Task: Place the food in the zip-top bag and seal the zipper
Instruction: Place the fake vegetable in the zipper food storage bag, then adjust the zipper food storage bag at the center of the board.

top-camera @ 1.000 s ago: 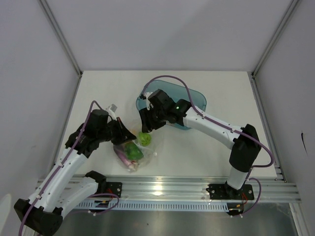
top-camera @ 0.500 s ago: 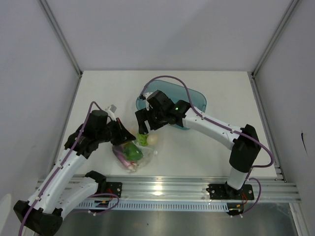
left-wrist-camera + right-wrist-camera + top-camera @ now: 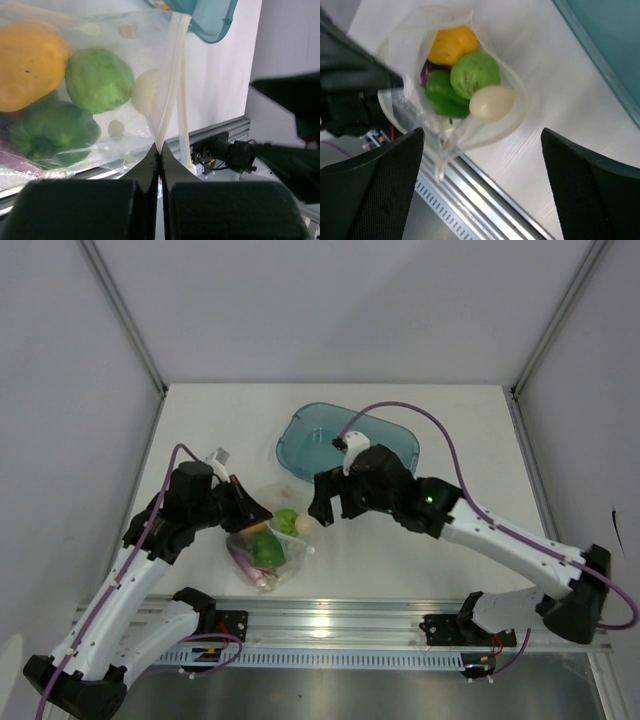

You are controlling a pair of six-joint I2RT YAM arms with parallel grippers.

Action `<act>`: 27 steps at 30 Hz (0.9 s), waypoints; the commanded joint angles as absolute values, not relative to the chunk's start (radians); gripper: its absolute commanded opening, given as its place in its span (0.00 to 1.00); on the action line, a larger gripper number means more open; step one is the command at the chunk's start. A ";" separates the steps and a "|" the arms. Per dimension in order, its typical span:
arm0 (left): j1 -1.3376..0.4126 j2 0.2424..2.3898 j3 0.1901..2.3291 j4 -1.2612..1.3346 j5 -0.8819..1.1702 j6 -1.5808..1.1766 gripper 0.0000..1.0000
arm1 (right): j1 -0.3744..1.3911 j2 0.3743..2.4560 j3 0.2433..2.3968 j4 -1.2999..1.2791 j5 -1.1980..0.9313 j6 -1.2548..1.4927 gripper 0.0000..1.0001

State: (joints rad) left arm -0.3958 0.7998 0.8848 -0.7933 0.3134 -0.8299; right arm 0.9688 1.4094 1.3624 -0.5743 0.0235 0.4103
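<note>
One teal tray (image 3: 335, 435) beyond zip-top bag (image 3: 272, 552); left fingers (image 3: 144, 172) pinching bag mouth.

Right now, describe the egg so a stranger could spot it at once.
Find the clear bag at the front of the table, near the teal tray. At its tray-side end lies the egg, off-white beside green, yellow and purple food.

The setting is a robotics laboratory test cell. A white desk (image 3: 400, 550) is enclosed on three sides by plain grey panels (image 3: 330, 300) framed with aluminium posts (image 3: 122, 315). The left arm (image 3: 130, 570) and right arm (image 3: 500, 535) are bolted to a slotted aluminium rail (image 3: 340, 620), with purple cables (image 3: 400, 408) routed externally. The workpieces are plastic toy food (image 3: 474, 74) in a zip-top bag (image 3: 145, 45).
</note>
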 commanded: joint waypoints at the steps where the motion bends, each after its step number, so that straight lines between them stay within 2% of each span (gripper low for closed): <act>1: -0.388 0.761 0.951 -0.798 0.264 -0.899 0.01 | 1.005 1.209 1.156 -0.357 0.040 0.440 0.99; 7: -0.388 0.746 0.997 -0.787 0.245 -0.951 0.01 | 1.067 1.006 0.863 -0.177 0.000 0.434 0.96; 10: -0.388 0.739 0.991 -0.779 0.248 -0.983 0.00 | 1.150 0.992 0.812 -0.112 0.108 0.388 0.92; 14: -0.388 0.729 0.976 -0.761 0.255 -1.022 0.01 | 1.210 1.031 0.760 0.033 0.186 0.368 0.85; 23: -0.388 0.723 0.943 -0.738 0.279 -1.037 0.01 | 1.230 1.230 0.817 0.230 0.183 0.344 0.85; 27: -0.388 0.719 0.939 -0.726 0.287 -1.040 0.01 | 1.233 1.285 0.813 0.279 0.213 0.417 0.80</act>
State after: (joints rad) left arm -0.3950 0.7341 0.9417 -0.7845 0.2642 -1.0153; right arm 1.2240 1.2682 0.7784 0.1539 0.1600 0.3737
